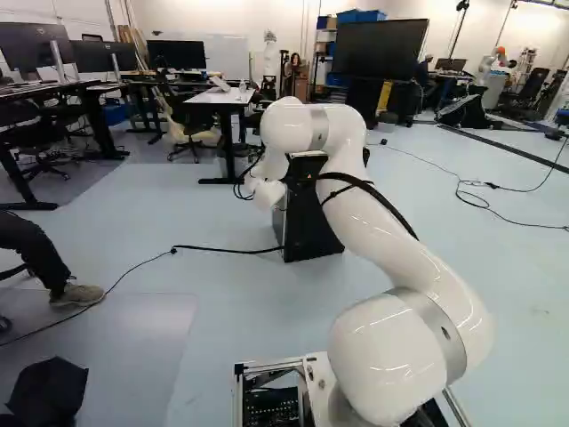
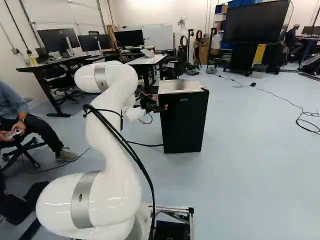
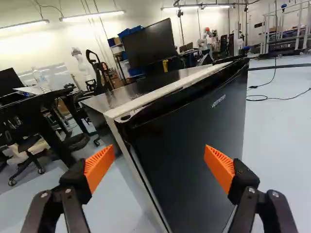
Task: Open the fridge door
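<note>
The gripper is at the near left top part of the small black fridge in the right base view. In the wrist view the gripper stands wide open, its orange pads apart with nothing gripped. Ahead of it is the fridge's dark door, with the door's side edge and the pale cabinet rim running between the two fingers' directions. The door looks shut against the cabinet. In the left base view the fridge is partly hidden behind my arm.
A black cable runs over the floor to the fridge. A white table stands behind the fridge, with desks and monitors to the left. A seated person holds a controller at the left. Another robot stands far back.
</note>
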Motion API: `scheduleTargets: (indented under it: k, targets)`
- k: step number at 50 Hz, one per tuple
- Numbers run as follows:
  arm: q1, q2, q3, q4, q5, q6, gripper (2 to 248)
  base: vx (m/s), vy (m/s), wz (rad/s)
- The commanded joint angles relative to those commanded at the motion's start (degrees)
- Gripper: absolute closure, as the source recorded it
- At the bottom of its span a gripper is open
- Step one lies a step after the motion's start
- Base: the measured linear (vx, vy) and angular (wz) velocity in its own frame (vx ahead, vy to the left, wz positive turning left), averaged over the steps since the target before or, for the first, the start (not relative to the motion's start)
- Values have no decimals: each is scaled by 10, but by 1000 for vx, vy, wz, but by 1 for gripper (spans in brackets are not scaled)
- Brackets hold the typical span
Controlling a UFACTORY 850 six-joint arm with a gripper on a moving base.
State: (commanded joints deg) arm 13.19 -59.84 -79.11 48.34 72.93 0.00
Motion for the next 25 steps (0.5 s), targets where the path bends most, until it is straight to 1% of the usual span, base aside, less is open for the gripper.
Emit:
scheduleTargets:
  k: [25]
  targets:
    - [-3, 0, 0, 0, 3, 0, 3, 0, 0, 0]
